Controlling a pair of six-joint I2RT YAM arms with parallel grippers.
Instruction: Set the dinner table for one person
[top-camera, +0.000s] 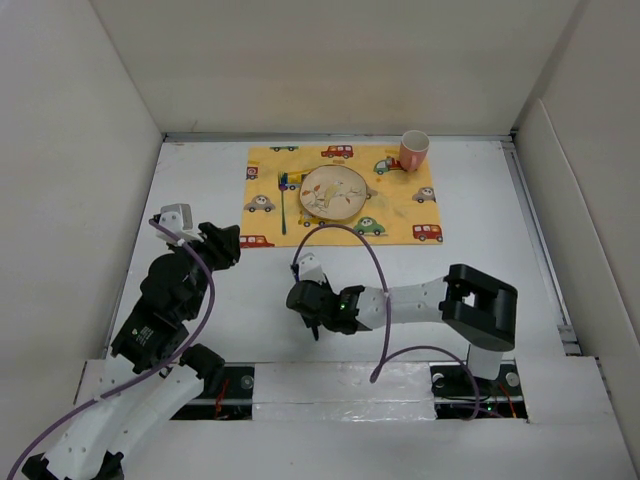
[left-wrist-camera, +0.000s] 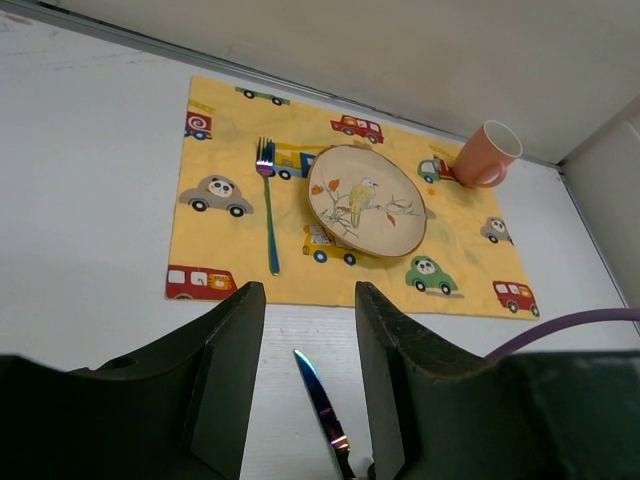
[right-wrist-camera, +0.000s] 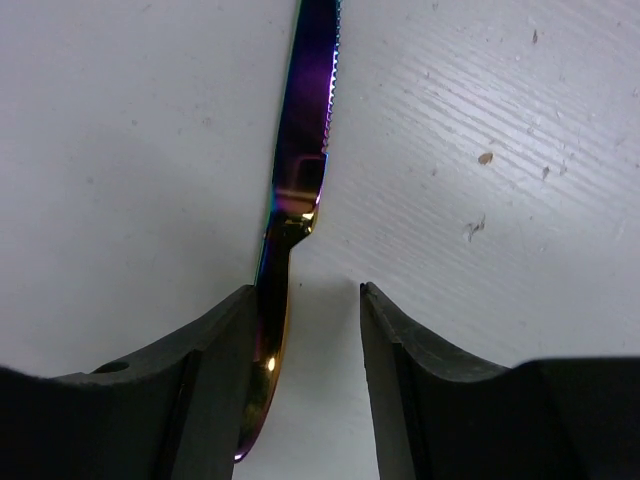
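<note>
Iridescent knife (right-wrist-camera: 300, 170) lies flat on the dinner table (top-camera: 480, 230), near the middle of its near edge. The right gripper (right-wrist-camera: 305, 300), its arm folded low and leftward, has its fingers spread, with the handle just inside one finger. The left gripper (left-wrist-camera: 307, 292) hovers nearer the left edge, fingers spread and empty, facing the yellow mat (top-camera: 420, 212) at the far edge. White tabletop separates the knife from the mat.

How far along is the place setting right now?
Done: the plate sits on the yellow mat, the fork lies left of it, the pink cup stands at the mat's far right corner. In hand: the right gripper is open over the knife on the table, not gripping. Still to do: place the knife beside the plate.
</note>
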